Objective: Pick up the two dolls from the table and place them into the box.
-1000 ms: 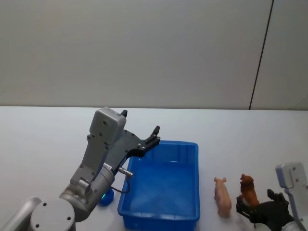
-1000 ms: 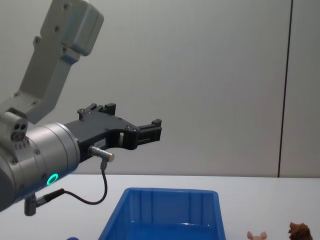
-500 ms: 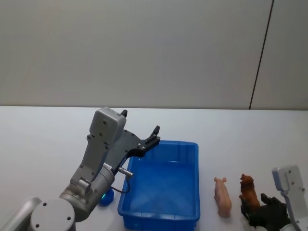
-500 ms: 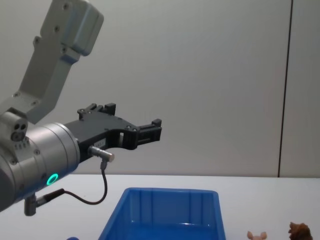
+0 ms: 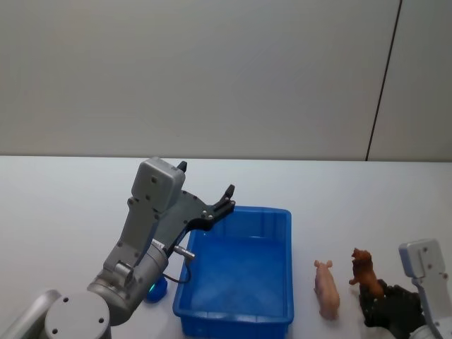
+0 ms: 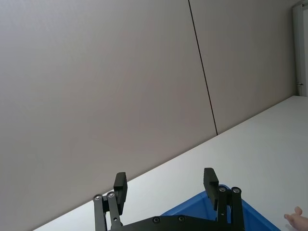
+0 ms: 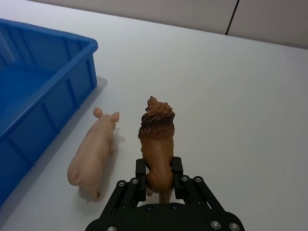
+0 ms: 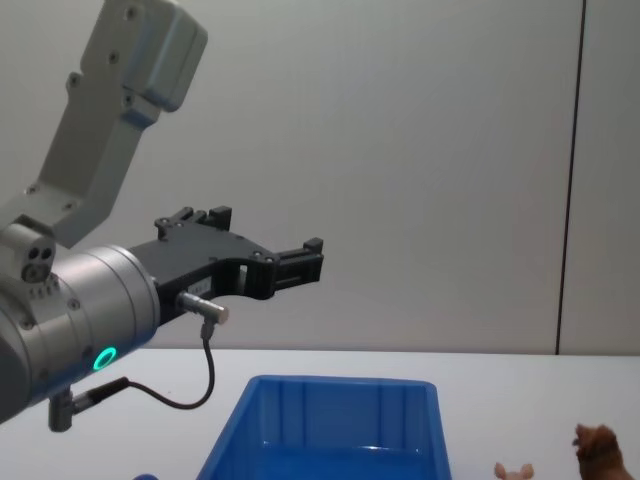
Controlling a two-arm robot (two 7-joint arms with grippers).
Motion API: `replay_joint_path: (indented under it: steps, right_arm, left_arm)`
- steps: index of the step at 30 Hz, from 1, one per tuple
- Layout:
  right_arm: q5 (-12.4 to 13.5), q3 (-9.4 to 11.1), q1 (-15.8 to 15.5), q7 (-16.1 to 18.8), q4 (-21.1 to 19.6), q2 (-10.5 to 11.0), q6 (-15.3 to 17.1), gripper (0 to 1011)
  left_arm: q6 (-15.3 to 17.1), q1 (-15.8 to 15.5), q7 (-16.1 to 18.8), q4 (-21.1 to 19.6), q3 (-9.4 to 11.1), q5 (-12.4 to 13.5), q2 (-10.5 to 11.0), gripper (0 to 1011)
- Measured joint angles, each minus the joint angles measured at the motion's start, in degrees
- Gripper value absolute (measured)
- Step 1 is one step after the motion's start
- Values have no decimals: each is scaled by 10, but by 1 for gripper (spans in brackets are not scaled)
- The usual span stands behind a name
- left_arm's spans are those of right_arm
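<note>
The reddish-brown doll (image 7: 156, 139) is pinched at its hind end between the fingers of my right gripper (image 7: 159, 174), which is shut on it. It is still on the table at the front right (image 5: 364, 272), and its head shows low in the chest view (image 8: 598, 445). The pale pink doll (image 5: 327, 288) lies on the table between the brown one and the box (image 5: 236, 279), close beside the held doll (image 7: 94, 154). My left gripper (image 5: 206, 179) hovers open and empty above the box's far left corner (image 6: 165, 183).
The white table (image 5: 353, 191) runs wide behind and to both sides of the box. A small blue object (image 5: 157, 289) sits under my left arm beside the box's left wall. A grey wall stands behind the table.
My right gripper shut on the brown doll. The left arm, pink doll and box stayed still.
</note>
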Motion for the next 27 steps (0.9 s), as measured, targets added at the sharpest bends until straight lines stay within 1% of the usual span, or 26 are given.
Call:
replay_joint_path:
  steps: [7, 12, 18, 21, 22, 27]
  right_arm:
    - [-10, 1, -4, -1, -24, 2, -14, 298]
    - [-17, 0, -4, 10, -41, 2, -27, 297]
    - [-23, -3, 1, 37, -55, 0, -43, 297]
    - [-26, -7, 9, 59, -58, -5, -50, 298]
    - [-26, -7, 9, 59, -58, -5, -50, 298]
    - [-32, -16, 25, 94, -52, -19, -57, 298]
  left_arm:
    - [0, 0, 0, 0, 0, 0, 0, 1001]
    - [0, 0, 0, 0, 0, 0, 0, 1001]
    - [0, 0, 0, 0, 0, 0, 0, 1001]
    - [0, 0, 0, 0, 0, 0, 0, 1001]
    - [0, 0, 0, 0, 0, 0, 0, 1001]
    - [0, 0, 0, 0, 0, 0, 0, 1001]
